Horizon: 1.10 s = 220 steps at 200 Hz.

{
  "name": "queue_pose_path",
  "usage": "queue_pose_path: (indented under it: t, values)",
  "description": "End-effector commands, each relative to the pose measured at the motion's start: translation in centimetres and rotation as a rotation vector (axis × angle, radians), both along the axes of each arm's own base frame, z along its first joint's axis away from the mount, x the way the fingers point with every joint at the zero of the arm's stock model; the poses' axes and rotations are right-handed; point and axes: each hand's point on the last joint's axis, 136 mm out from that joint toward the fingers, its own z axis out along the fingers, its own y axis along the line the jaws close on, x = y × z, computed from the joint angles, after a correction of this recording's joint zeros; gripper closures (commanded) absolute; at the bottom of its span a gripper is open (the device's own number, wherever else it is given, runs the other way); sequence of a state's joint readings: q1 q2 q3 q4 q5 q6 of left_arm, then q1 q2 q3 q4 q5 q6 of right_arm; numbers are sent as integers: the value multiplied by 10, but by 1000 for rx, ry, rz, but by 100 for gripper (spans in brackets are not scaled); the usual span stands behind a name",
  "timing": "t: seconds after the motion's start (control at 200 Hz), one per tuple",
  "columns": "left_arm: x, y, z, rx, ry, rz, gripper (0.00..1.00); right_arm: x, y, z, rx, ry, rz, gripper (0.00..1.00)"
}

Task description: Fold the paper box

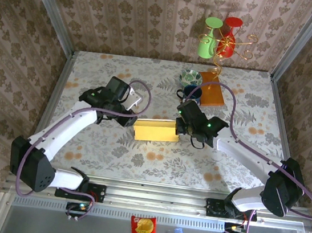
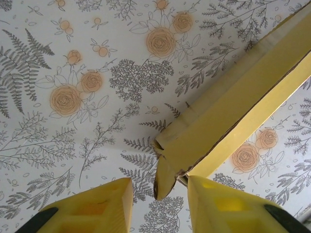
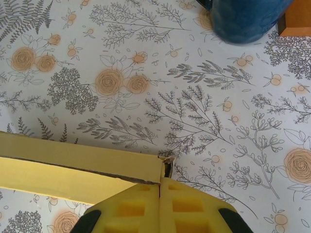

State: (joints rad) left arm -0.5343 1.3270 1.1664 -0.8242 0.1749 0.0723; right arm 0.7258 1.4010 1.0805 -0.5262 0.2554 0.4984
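The yellow paper box [image 1: 155,131] is held in the air, folded into a long narrow shape, above the middle of the table. My left gripper [image 1: 131,119] is at its left end and open. In the left wrist view a loose corner flap [image 2: 165,177] of the box [image 2: 238,107] hangs between the two yellow fingers [image 2: 99,206] without touching either. My right gripper [image 1: 179,126] is at the box's right end. In the right wrist view its fingers [image 3: 138,208] are pressed together, with the thin end edge of the box [image 3: 77,167] pinched in the seam.
A blue mug [image 1: 191,92] [image 3: 243,17] and an orange-brown wooden board [image 1: 213,89] [image 3: 297,19] stand just behind the right gripper. Farther back are a patterned bowl [image 1: 190,77] and a wire stand with green and red cups [image 1: 217,41]. A snack packet [image 1: 143,228] lies below the rail.
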Motion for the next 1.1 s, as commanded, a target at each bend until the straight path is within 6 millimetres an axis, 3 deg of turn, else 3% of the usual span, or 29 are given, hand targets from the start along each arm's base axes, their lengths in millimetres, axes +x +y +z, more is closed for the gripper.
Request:
queue_pose_path:
  t: [0.0, 0.335, 0.645, 1.095]
  values:
    - [-5, -2, 5, -25, 33, -32, 65, -7, -5, -11, -48, 50, -9, 100]
    - [-3, -3, 0, -79, 95, -37, 61, -7, -5, -13, -48, 54, -8, 100]
    - [3, -7, 1, -80, 88, -39, 78, -7, -5, -13, -49, 54, -9, 100]
    - [3, -12, -3, -34, 100, -31, 89, -7, -5, -13, -45, 54, -11, 100]
